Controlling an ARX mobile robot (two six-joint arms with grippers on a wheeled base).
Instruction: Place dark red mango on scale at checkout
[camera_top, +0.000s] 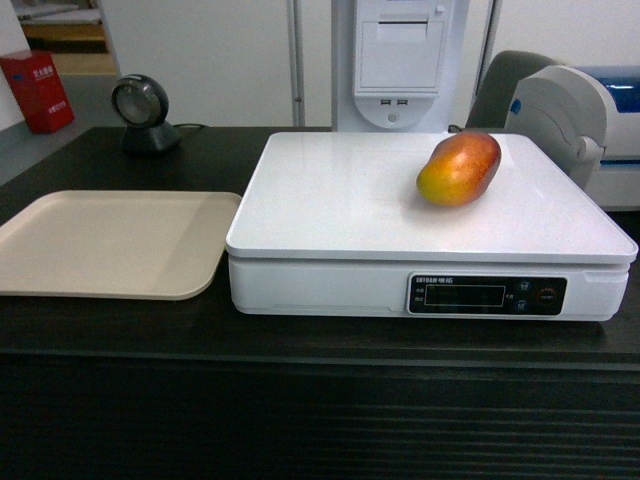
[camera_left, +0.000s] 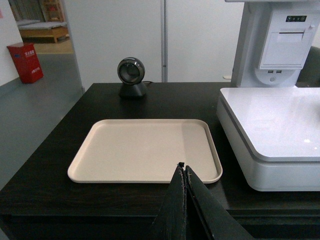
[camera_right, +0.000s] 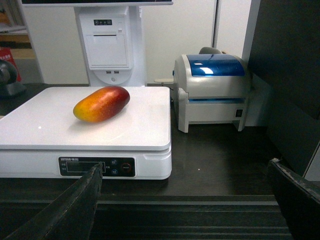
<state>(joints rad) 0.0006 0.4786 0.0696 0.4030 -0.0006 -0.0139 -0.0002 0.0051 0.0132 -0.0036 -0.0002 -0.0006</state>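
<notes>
Placement stage, judged complete. The dark red mango (camera_top: 459, 168) lies on its side on the white top of the scale (camera_top: 340, 210), toward the far right part of the platform, its yellow end turned to the front-left and its red end to the rear. The scale stands on the dark wood-grain tabletop of the checkout (camera_top: 300, 335), whose ribbed front panel runs along the bottom of the head view.

Right end effector (camera_right: 190, 200): fingers spread wide, one at each lower corner of the right wrist view, nothing between them. The mango sits ahead of it and to its left, well apart from both fingers; the scale's display strip is just beyond the left finger. A label printer (camera_right: 212, 90) with a blue lid stands ahead and slightly right, on the tabletop beside the scale.

Left end effector (camera_left: 184, 167): fingers pressed together, holding nothing. It hangs just in front of the near rim of the beige tray (camera_left: 145, 150), which lies directly ahead; the scale is ahead to its right, and a barcode scanner (camera_left: 131, 75) stands beyond the tray.

Neither arm appears in the head view. With the fruit at rest and apart from both end effectors, the next move likely calls only for keeping the arms clear of the platform so that nothing disturbs the weighing.
</notes>
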